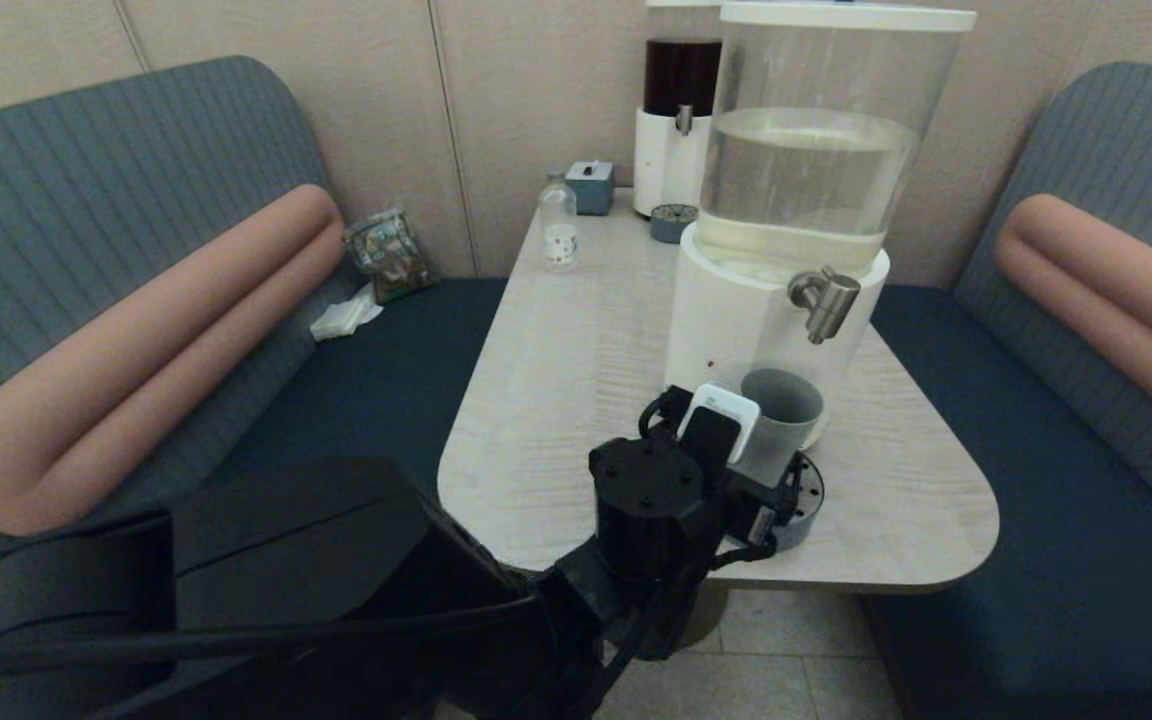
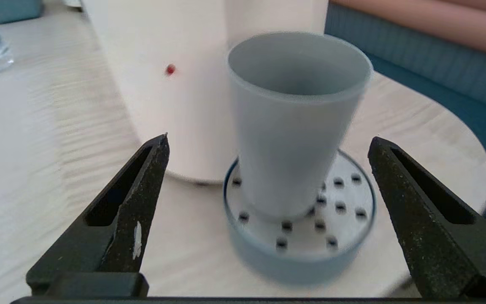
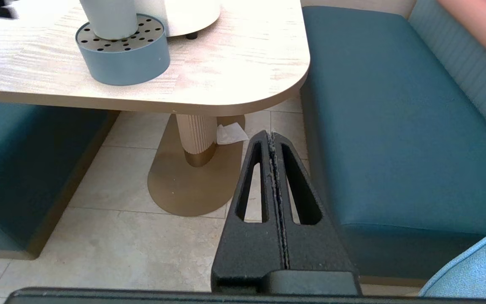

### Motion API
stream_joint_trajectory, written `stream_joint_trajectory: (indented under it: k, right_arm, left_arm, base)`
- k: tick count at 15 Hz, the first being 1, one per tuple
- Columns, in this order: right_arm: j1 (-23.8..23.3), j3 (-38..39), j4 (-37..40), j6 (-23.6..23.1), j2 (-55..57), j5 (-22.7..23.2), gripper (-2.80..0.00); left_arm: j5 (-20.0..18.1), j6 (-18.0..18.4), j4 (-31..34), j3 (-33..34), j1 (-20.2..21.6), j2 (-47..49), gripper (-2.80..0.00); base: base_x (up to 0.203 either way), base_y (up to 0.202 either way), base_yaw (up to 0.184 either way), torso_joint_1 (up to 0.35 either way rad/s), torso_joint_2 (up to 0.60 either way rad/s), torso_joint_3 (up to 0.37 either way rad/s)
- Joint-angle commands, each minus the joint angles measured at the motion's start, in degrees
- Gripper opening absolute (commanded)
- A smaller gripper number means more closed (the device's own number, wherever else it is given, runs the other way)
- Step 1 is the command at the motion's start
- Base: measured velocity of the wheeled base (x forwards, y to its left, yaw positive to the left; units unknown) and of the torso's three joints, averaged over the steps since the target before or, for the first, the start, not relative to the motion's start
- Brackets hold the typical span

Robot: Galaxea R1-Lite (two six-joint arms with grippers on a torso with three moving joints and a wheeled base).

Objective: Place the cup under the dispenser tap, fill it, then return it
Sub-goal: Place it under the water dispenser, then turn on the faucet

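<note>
On the round drip tray (image 2: 300,236), at about five o'clock of the table (image 1: 576,350) in the head view, stands the cup (image 2: 295,126), upright and below the dispenser tap (image 1: 824,300). Left gripper (image 2: 268,177): level with the cup on its near side, fingers (image 2: 139,202) spread wide, one on either side of the cup and neither touching it. Right gripper (image 3: 273,177): parked low off the table's near corner, above the tiled floor (image 3: 112,236), fingers pressed together and holding nothing.

Progress, as judged: placing appears done, the cup resting on the tray under the spout. No water shows inside the cup in the left wrist view, so filling seems not yet done, and the return remains.

Surroundings: pale wood-grain table with rounded corners on a ribbed pedestal (image 3: 196,135). At twelve o'clock stand a small clear bottle (image 1: 558,232), a small box (image 1: 591,186) and a second dispenser (image 1: 678,120) holding dark liquid. Blue-green bench seats (image 1: 1036,480) with pink bolsters flank the table at nine and three o'clock; a beige panelled wall closes the far side.
</note>
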Motion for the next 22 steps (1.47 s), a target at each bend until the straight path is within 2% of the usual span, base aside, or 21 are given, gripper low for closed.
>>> stream_joint_trajectory:
  k: [1, 11, 16, 17, 19, 22]
  right_arm:
    - [-0.02, 0.00, -0.02, 0.00, -0.01, -0.01, -2.80]
    - [0.06, 0.00, -0.02, 0.00, -0.01, -0.01, -2.80]
    - [-0.02, 0.00, -0.02, 0.00, -0.01, -0.01, -2.80]
    - [-0.02, 0.00, -0.02, 0.00, -0.01, -0.01, -2.80]
    - [-0.02, 0.00, -0.02, 0.00, -0.01, -0.01, -2.80]
    - [0.01, 0.00, -0.02, 0.00, -0.01, -0.01, -2.80]
  left_arm:
    - [0.63, 0.18, -1.94, 4.34, -0.37, -3.47, 0.00]
    - [5.37, 0.40, -7.11, 26.34, -0.51, -24.39, 0.00]
    - [6.91, 0.63, -7.67, 35.67, 2.04, -35.18, 0.00]
    - [8.83, 1.11, -7.64, 37.17, 2.43, -36.72, -2.80]
    - [12.31, 1.50, -7.89, 38.45, 2.95, -38.60, -2.80]
    - [14.40, 3.50, -7.72, 39.43, 7.31, -40.94, -2.80]
  base:
    - [0.000, 0.000, 0.000, 0.000, 0.00, 0.000]
    - [0.000, 0.000, 0.000, 0.000, 0.00, 0.000]
    - [0.000, 0.000, 0.000, 0.000, 0.00, 0.000]
    - [0.000, 0.000, 0.000, 0.000, 0.00, 0.000]
    - [0.000, 0.000, 0.000, 0.000, 0.00, 0.000]
    - [0.000, 0.000, 0.000, 0.000, 0.00, 0.000]
